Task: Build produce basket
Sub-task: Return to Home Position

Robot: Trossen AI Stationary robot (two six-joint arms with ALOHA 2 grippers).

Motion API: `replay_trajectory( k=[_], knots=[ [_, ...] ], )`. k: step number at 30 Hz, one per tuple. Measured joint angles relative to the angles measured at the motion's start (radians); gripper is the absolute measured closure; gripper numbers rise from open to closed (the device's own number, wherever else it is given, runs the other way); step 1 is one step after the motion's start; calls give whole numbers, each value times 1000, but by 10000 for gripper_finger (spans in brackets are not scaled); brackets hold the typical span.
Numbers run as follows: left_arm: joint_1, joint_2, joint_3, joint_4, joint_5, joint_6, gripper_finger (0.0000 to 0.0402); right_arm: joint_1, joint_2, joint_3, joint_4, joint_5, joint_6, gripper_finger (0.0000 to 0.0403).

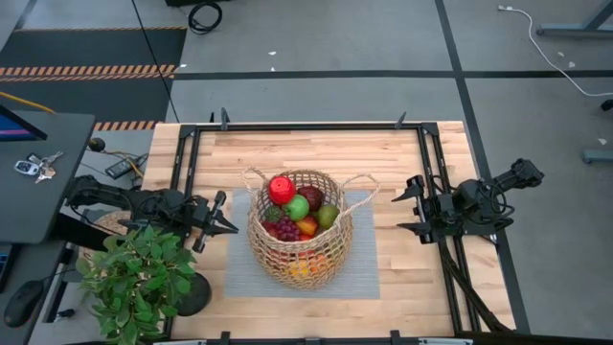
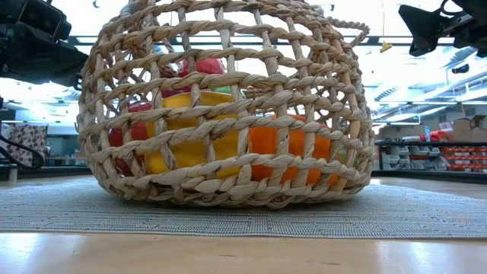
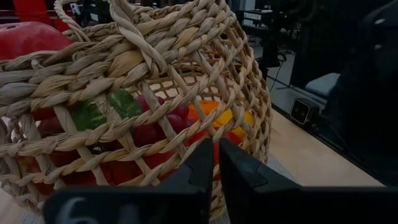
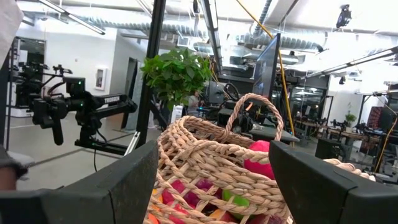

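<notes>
1. Tan wicker: the basket stands upright at mid-table with its mouth up. Its two loop handles sit at the left and right of the rim, so the line between them runs across the table from arm to arm.
2. The produce fills it. We see a red apple on top of the heap, a green apple just beside it, and grapes next to that.
3. In the low view a yellow piece and an orange piece show through the weave near the bottom.
4. The basket rests on a grey mat, which lies on a pale wood table framed by black rails.
5. A plant stands at the corner beside the left arm. Beyond the table we see grey floor with striped tape.
6. The left gripper lies level, left of the basket, near it but apart, and points at it. Its fingers are pressed together with nothing between them.
7. The right gripper lies level, right of the basket and farther off, and also points at it. Its fingers are spread wide and hold nothing.
</notes>
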Motion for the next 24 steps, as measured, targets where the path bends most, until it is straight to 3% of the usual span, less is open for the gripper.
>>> replay_trajectory(
  k=[24],
  knots=[
    [0,0,0,1,0,-1,366,0,0,0,0,0,0,93]
  ],
)
